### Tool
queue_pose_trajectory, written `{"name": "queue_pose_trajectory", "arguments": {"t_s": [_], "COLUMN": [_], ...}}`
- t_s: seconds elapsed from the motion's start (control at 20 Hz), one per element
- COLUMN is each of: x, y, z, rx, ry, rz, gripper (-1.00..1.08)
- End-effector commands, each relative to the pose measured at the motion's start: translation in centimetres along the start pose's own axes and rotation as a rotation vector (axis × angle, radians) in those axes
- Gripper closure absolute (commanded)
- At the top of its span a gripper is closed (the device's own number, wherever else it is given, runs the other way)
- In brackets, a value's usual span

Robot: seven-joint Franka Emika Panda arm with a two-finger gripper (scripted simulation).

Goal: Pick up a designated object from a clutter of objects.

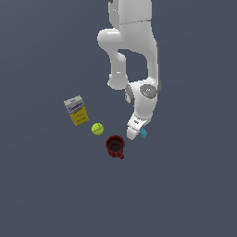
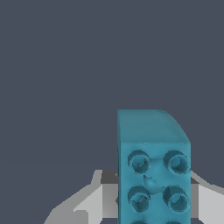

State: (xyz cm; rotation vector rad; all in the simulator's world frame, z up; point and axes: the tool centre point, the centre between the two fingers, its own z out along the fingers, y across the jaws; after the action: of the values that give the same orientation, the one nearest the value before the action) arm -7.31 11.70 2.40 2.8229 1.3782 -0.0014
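The arm [image 1: 134, 55] hangs down from the top centre of the exterior view, wrist bent toward the middle. Below it the floor [image 1: 185, 194] is a flat, bare, dark grey-blue plane that fills every corner; no walls or edges show.

The box [image 1: 76, 110] stands at centre left, the mug [image 1: 115, 146] just below centre, the ball [image 1: 97, 129] between them. All three sit close to each other.

The block [image 1: 143, 133] peeks out cyan at the wrist's tip, right of the mug. In the wrist view the block [image 2: 153, 170] fills the lower right, studs facing the camera, with the gripper [image 2: 148, 199] spread to either side of it. The fingers [image 2: 94, 203] look near its flanks, but I cannot tell whether they press on it or stand off.

I judge the block to be light, rigid and smooth, probably a bit slippery. The flat long sides are the place to pinch, not the studded face.
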Motion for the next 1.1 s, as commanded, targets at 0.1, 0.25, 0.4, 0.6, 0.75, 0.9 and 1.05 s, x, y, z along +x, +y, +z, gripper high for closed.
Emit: {"name": "queue_pose_trajectory", "arguments": {"t_s": [0.1,0.25,0.4,0.6,0.75,0.9,1.05], "x": [0.3,0.6,1.0,1.8,2.5,3.3,4.1], "y": [0.2,0.5,0.8,1.3,1.8,2.3,2.9], "z": [-1.0,-2.3,-3.9,-6.8,-9.4,-12.2,-15.0], "rx": [-0.001,-0.001,-0.001,0.000,0.000,0.001,0.002], "ry": [0.001,0.001,0.001,0.001,0.001,0.002,0.003], "rz": [0.000,0.000,0.000,-0.001,-0.001,-0.002,-0.002], "gripper": [1.08,1.08,1.08,1.08,1.08,1.08,1.08]}}
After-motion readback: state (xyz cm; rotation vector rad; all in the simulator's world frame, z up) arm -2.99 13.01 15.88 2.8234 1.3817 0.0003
